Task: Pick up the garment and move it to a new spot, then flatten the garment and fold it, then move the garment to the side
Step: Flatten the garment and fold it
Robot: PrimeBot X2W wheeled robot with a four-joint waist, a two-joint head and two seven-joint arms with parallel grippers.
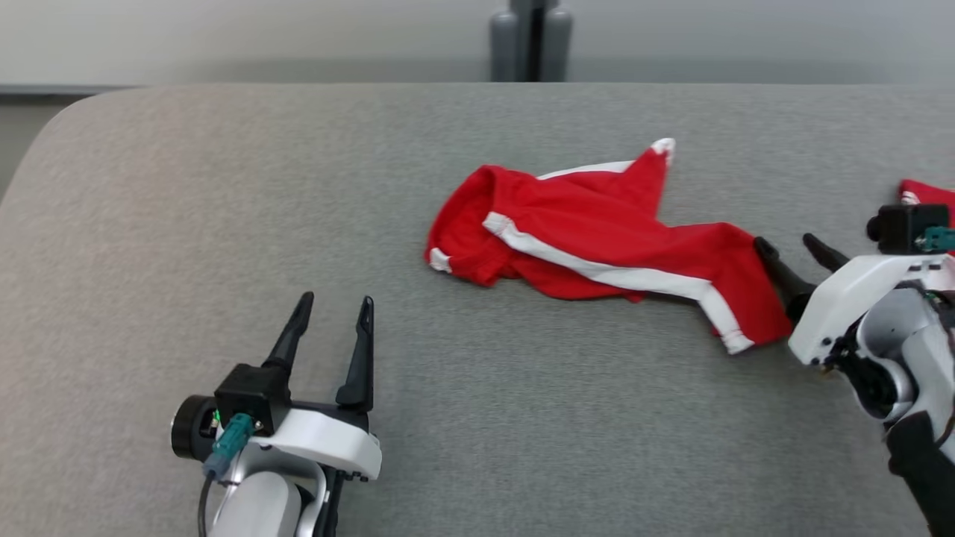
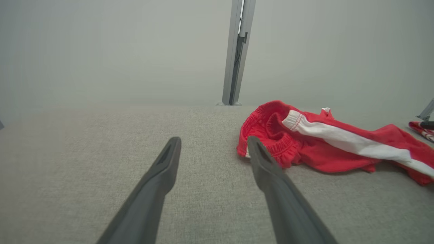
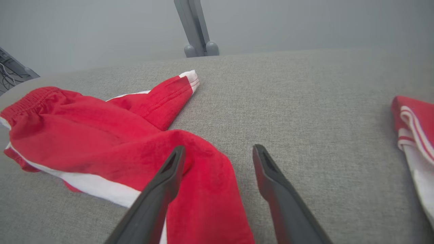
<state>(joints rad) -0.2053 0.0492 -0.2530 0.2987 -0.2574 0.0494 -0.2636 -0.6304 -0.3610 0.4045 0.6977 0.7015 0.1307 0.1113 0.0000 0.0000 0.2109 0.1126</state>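
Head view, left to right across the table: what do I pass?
Left end effector, open → red garment → right end effector, open, at the garment's right end → second red cloth at the picture's edge.

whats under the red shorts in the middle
The red shorts lie crumpled straight on the grey fabric surface, which shows all around them. Whether anything is tucked beneath the folds cannot be seen; the cloth covers it.

Red garment on grey fabric surface
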